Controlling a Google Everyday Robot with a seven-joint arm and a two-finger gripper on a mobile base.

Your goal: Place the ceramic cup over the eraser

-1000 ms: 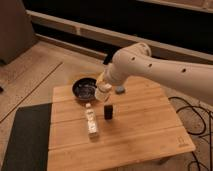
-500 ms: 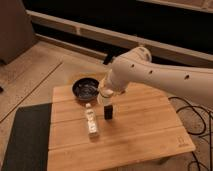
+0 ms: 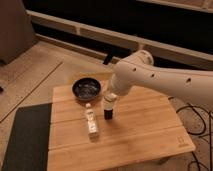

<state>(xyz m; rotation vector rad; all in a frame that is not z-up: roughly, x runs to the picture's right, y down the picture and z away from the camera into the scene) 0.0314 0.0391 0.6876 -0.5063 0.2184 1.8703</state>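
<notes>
The white ceramic cup [image 3: 109, 104] is held in the air above the black upright eraser [image 3: 108, 114], near the middle of the wooden table [image 3: 145, 135]. My gripper [image 3: 110, 98] comes in from the right at the end of the big white arm [image 3: 160, 82] and is shut on the cup from above. The lower half of the eraser shows below the cup; its top is hidden by the cup.
A dark round bowl [image 3: 86, 89] stands at the table's back left. A clear plastic bottle [image 3: 91, 121] lies left of the eraser. A dark mat [image 3: 27, 137] lies on the floor to the left, cables [image 3: 197, 120] to the right.
The gripper has carried the cup right and down, from beside the bowl to directly over the eraser. The eraser, the bottle and the bowl have not moved.
</notes>
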